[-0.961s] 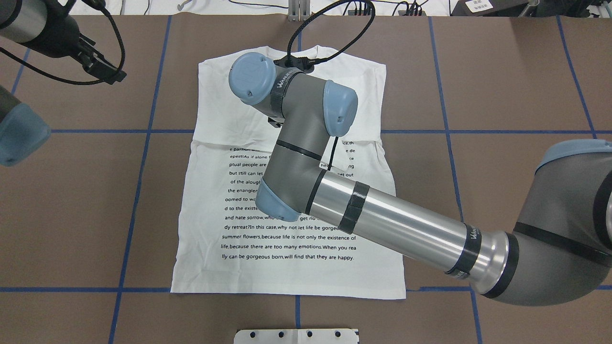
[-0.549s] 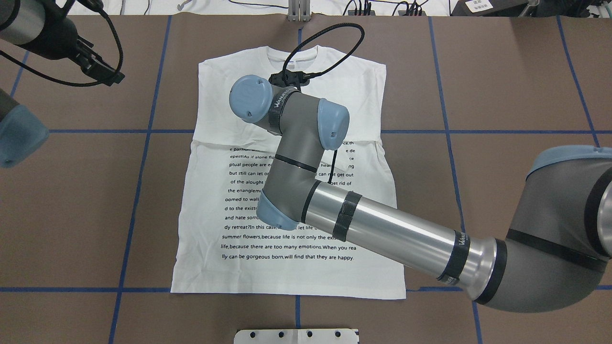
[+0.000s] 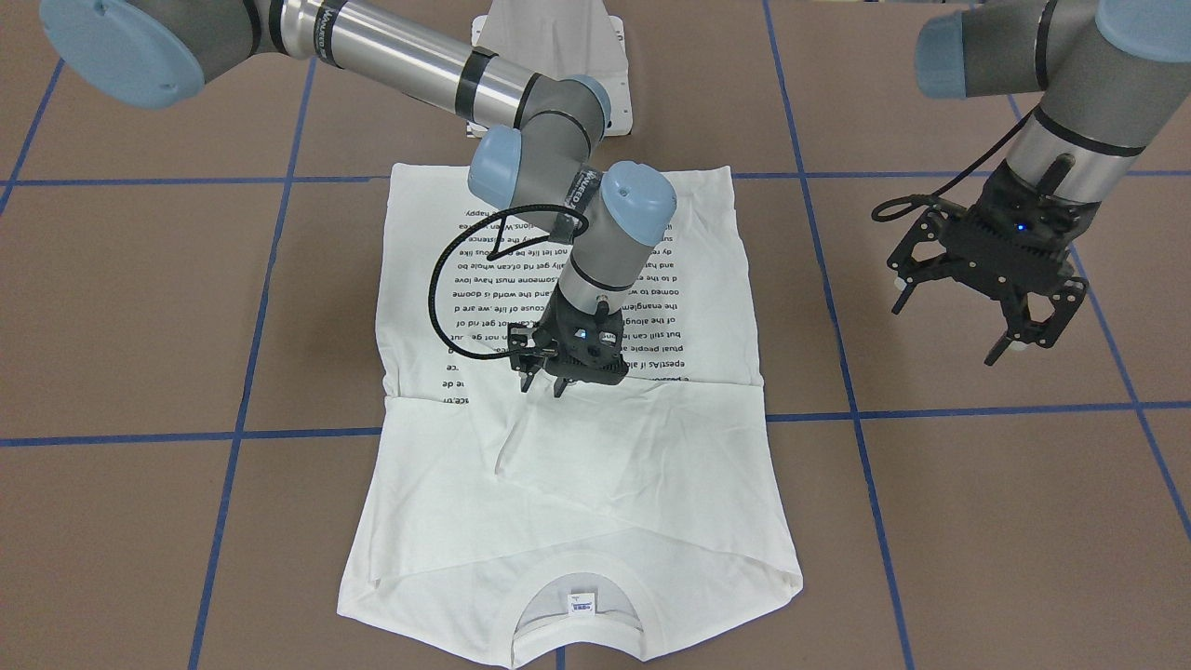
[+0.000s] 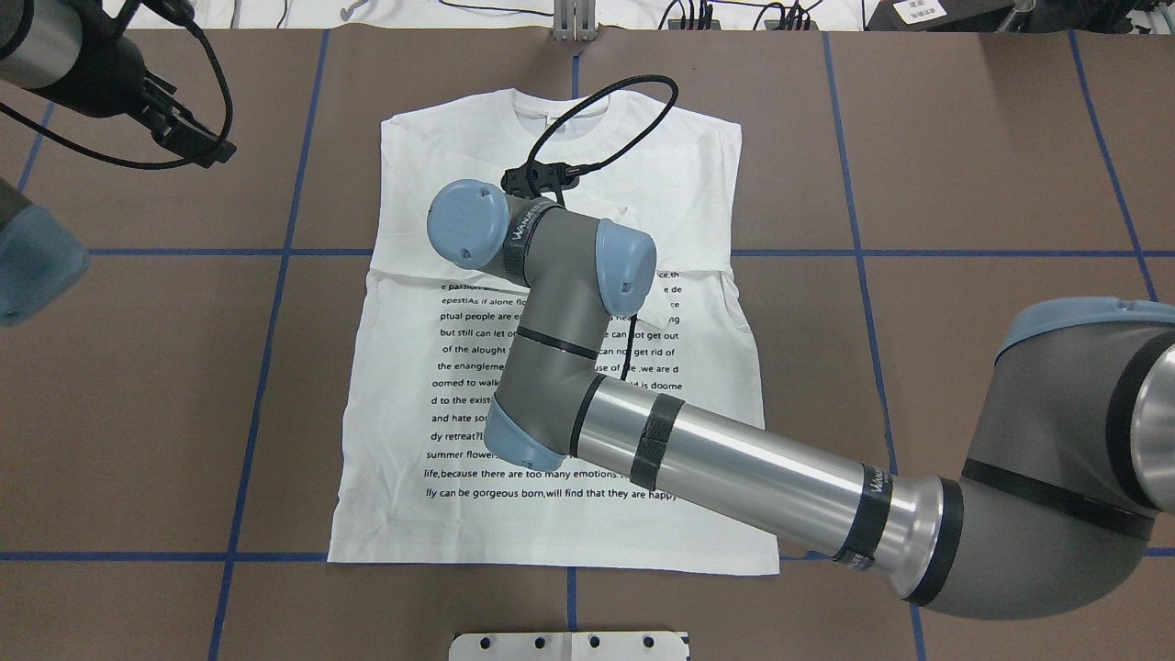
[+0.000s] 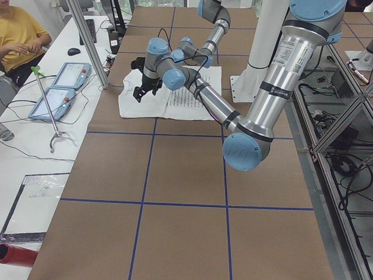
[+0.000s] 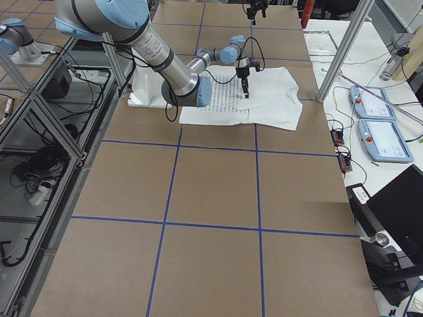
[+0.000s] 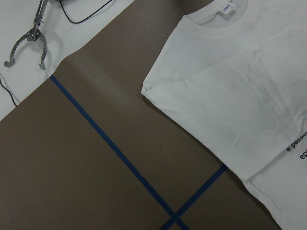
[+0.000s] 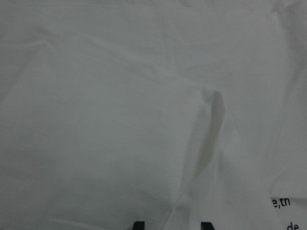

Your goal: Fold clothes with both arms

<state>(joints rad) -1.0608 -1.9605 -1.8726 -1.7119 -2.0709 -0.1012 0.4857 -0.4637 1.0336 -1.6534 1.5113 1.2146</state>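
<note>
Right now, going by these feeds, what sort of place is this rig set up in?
Most likely a robotics lab workcell: a brown table gridded with blue tape, two teach pendants on a side bench, and aluminium framing standing at the table's edge.

Bright, even overhead light, faint shadow under right arm (image 4: 762,468), glare along its silver tube, shirt (image 8: 120,120) soft and greyish in right wrist view, others sharp.
</note>
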